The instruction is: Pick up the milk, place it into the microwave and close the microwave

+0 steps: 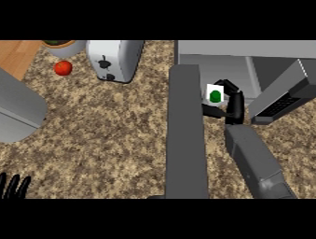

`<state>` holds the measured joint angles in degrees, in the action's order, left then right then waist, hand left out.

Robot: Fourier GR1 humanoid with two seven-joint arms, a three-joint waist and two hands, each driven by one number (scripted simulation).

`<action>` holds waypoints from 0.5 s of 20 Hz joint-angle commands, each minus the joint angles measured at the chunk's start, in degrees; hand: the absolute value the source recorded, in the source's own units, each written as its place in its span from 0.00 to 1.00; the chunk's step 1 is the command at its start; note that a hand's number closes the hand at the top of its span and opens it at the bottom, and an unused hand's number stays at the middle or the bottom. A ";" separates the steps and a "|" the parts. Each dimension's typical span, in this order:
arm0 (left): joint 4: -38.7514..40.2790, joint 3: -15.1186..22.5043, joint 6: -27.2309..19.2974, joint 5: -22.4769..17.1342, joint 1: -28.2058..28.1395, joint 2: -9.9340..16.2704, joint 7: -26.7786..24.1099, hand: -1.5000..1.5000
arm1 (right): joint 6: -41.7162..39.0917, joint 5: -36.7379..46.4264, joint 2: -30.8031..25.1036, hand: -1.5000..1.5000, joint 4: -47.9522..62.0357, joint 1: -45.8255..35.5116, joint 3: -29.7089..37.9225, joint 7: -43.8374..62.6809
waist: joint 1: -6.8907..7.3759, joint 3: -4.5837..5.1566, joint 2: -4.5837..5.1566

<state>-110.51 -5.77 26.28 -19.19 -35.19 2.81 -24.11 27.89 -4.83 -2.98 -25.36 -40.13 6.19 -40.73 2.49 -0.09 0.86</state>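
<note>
Black fingers of the left hand (5,186) show at the lower left edge of the frame, straight and spread, pointing up; resting, not engaged.

Left edge: grey rounded metal object (7,109), identity unclear. Upper left: red round fruit, likely a tomato (63,68), just beside a pale bowl with green contents (64,45), and next to those a silver two-slot toaster (114,59). All sit on the speckled brown granite table (105,140), well apart from the work area.

Centre: the grey microwave door (188,135) stands open, seen edge-on as a long vertical slab running down the frame.

Right of centre: the white milk carton with a green mark (215,95) is pinched in the right hand (230,105), fingers and thumb curled round it, part of the carton hidden. The carton is off the table, at the mouth of the grey open microwave (257,63) in the upper right, between the door and a dark grey angled block (291,91) whose role I cannot tell.

Judgement: the pick is done; step in hand is placement into the cavity. Cannot tell whether the carton has crossed the threshold yet. Next move calls for carrying it further in, upright, setting it on the cavity floor, releasing, withdrawing clear of the door, then swinging the door shut.
</note>
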 commanded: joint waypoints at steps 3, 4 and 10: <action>0.94 -1.15 0.22 -0.92 2.99 0.86 0.52 0.00 | 2.76 1.92 -2.86 1.00 11.56 -5.47 1.87 -2.62 | 1.39 -0.08 0.75; -1.95 0.50 0.56 -1.42 0.14 0.25 1.91 0.00 | 0.76 1.39 -4.89 1.00 11.99 -6.42 2.60 -2.63 | 1.70 -0.13 0.73; 0.77 -0.03 1.29 -0.43 1.98 0.87 0.84 0.00 | 5.32 4.13 -6.11 1.00 15.53 -7.91 1.48 -5.40 | 2.85 -0.18 1.41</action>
<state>-110.08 -6.29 27.46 -20.11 -33.62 3.78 -23.48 31.32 -2.00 -7.87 -12.30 -47.51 7.88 -43.72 4.79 -0.22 1.87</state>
